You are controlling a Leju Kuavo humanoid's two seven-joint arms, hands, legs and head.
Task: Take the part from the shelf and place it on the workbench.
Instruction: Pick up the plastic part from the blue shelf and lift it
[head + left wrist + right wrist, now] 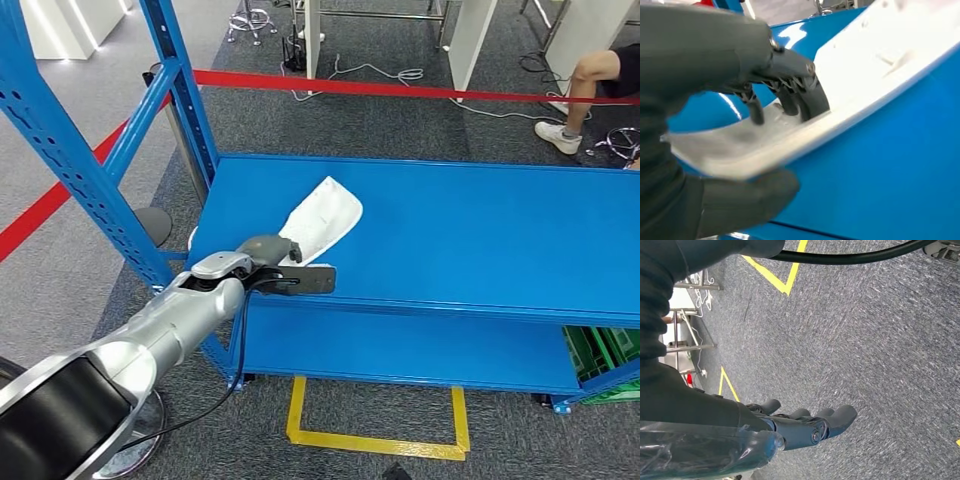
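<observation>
A long, trough-like white part (326, 214) lies slantwise on the blue shelf (468, 240), its near end at the shelf's front left. My left hand (272, 256) is on that near end. In the left wrist view the dark fingers (791, 95) press on top of the part (866, 75) and the thick thumb (749, 200) sits beneath its edge, so the hand grips it. Whether the part is raised off the shelf I cannot tell. My right hand (806, 425) hangs over the grey carpet, fingers straight and holding nothing.
Blue shelf uprights (75, 170) stand at the left. Red barrier tape (377, 88) runs behind the shelf. A green crate (604, 355) sits under the shelf at right. A yellow floor marking (377, 440) lies in front. A person's legs (581, 95) are at the far right.
</observation>
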